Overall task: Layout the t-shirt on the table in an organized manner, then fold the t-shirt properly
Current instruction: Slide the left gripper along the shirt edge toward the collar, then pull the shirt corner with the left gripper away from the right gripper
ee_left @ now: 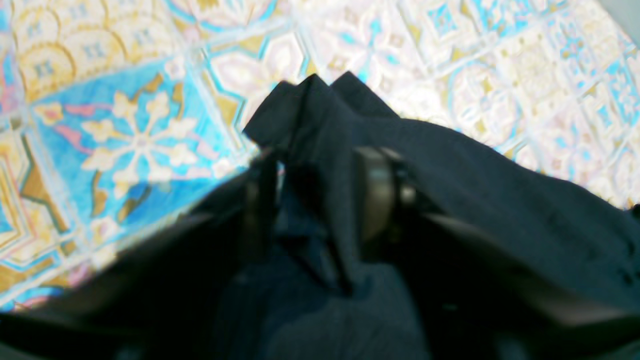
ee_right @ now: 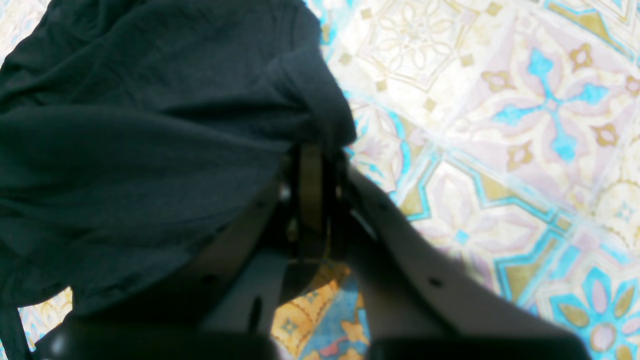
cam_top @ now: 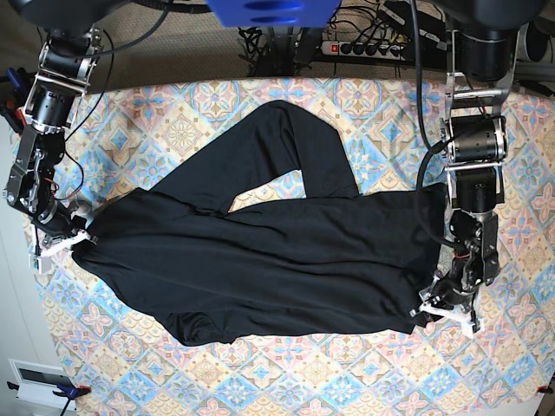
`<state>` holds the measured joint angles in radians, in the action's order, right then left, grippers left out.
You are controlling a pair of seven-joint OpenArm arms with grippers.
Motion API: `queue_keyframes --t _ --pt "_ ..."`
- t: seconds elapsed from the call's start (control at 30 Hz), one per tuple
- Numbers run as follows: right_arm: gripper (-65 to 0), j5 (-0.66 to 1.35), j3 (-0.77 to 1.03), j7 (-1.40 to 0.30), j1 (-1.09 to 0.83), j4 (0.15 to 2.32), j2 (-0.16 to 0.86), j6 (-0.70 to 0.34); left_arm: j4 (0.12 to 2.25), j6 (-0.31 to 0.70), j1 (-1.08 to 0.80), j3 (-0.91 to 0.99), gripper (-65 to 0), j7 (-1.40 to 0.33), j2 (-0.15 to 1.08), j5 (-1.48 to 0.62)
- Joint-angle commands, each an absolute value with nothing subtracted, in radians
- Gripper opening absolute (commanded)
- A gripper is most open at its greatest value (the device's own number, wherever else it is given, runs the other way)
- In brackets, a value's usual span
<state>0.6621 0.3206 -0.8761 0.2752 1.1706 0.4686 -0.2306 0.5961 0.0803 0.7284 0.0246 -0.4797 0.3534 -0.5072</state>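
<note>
Between parted left fingers [ee_left: 380,195] lies a t-shirt [cam_top: 260,251] fold; right fingers [ee_right: 312,185] pinch its edge.

My table [cam_top: 260,381] has a cloth with blue, pink and cream tiles and flowers on it. The cloth covers the whole top. A big black t-shirt [cam_top: 260,260] lies on it, spread wide from one side to the other. One part of the shirt sticks up toward the far edge, and it is folded over a bit. The shirt has wrinkles and is not flat. The tile cloth shows all around the shirt.
</note>
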Motion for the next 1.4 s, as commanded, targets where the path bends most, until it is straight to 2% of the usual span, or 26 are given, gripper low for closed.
queue_keyframes --t 0.0,0.07,0.13,0.27,0.43,0.7,0.8,0.97,1.03,1.13,1.27,1.37 --pt "-64.9 0.676 0.325 -0.855 0.298 1.188 0.493 -0.232 0.618 0.084 0.748 0.03 -34.3 -0.46 0.38 -0.512" --pt "-64.9 0.676 0.325 -0.855 0.298 1.188 0.493 -0.232 0.618 0.09 0.722 0.03 -30.8 -0.475 0.386 -0.519" --pt "-64.9 0.676 0.325 -0.855 0.298 1.188 0.493 -0.232 0.654 0.091 0.687 0.03 -30.5 -0.544 0.427 -0.576" --pt "-64.9 0.676 0.325 -0.855 0.298 1.187 0.493 -0.232 0.866 0.088 0.533 0.03 -30.5 -0.685 0.498 -0.78" --pt "-64.9 0.676 0.325 -0.855 0.298 1.187 0.493 -0.232 1.087 0.084 0.343 0.03 -30.5 -0.734 0.555 -0.901" --pt "-64.9 0.676 0.323 -0.855 0.298 1.187 0.493 -0.232 1.106 0.084 0.242 0.03 -30.8 -0.723 0.542 -0.901" --pt "-64.9 0.676 0.323 -0.855 0.298 1.187 0.493 -0.232 1.106 0.084 0.246 0.03 -36.9 -0.73 0.527 -0.9" --pt "-64.9 0.676 0.323 -0.855 0.298 1.187 0.493 -0.232 1.109 0.087 0.248 0.03 -59.2 -0.733 0.526 -0.905" --pt "-64.9 0.676 0.323 -0.855 0.298 1.188 0.493 -0.232 1.112 0.087 0.243 0.03 -65.0 -0.736 0.526 -0.905" --pt "-64.9 0.676 0.325 -0.855 0.298 1.188 0.493 -0.232 1.178 0.087 0.22 0.041 -64.7 -0.776 0.532 -0.906" --pt "-64.9 0.676 0.325 -0.855 0.298 1.188 0.493 -0.232 1.317 0.087 0.143 0.194 -64.6 -0.846 0.526 -0.903" --pt "-64.9 0.676 0.325 -0.855 0.298 1.188 0.493 -0.232 1.368 0.087 0.125 0.236 -64.7 -0.906 0.524 -0.901"
